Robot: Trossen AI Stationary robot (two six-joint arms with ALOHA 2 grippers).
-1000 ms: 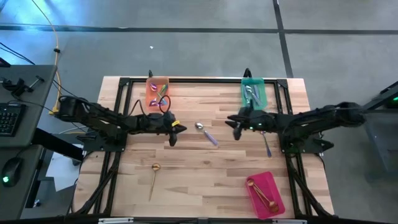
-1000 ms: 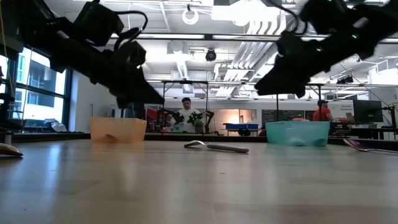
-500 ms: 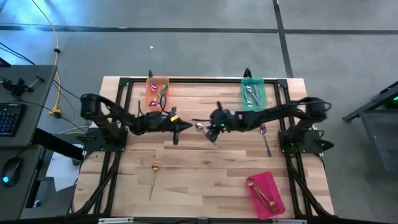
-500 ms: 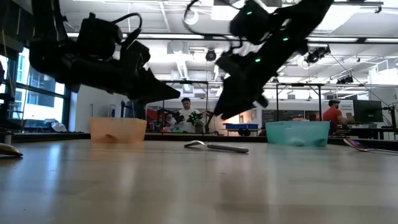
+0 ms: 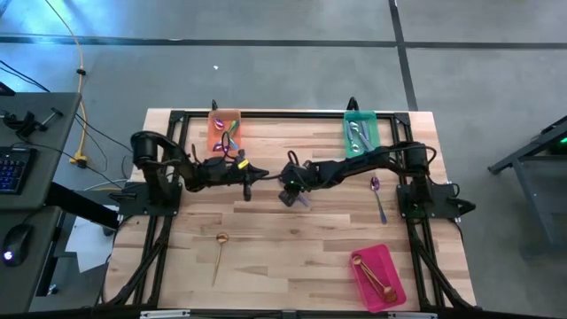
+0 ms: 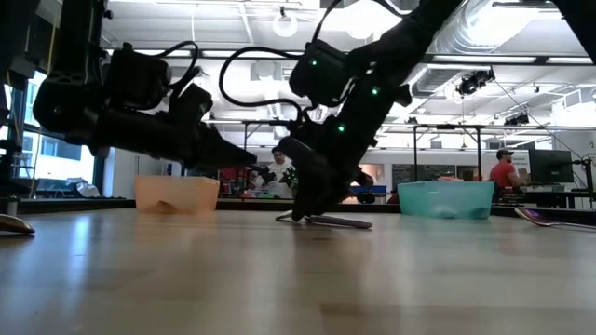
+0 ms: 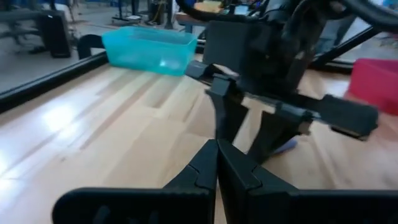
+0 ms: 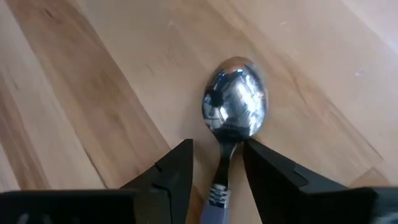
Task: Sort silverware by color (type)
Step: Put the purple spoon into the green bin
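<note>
Mid-table: right gripper point(image 8: 214, 171) straddles spoon point(image 8: 235, 106) neck. Left gripper point(image 5: 251, 180) just left. Three trays point(image 5: 223, 129) around them.

R claw point(image 8: 214, 168) down at table centre, fingers apart; L claw point(image 7: 216, 163) closed, hovering just beside

From the high view we look straight down on the whole table point(image 5: 292, 266). Our low view sits at tabletop height, facing level across it into the room. Our left wrist camera looks along the boards toward the teal tray point(image 7: 149, 50), also seen from above point(image 5: 361, 133) and from the low view point(image 6: 445, 198). Our right wrist camera hangs close over a silver spoon point(image 8: 233, 109), which the low view shares point(image 6: 326, 220).
</note>
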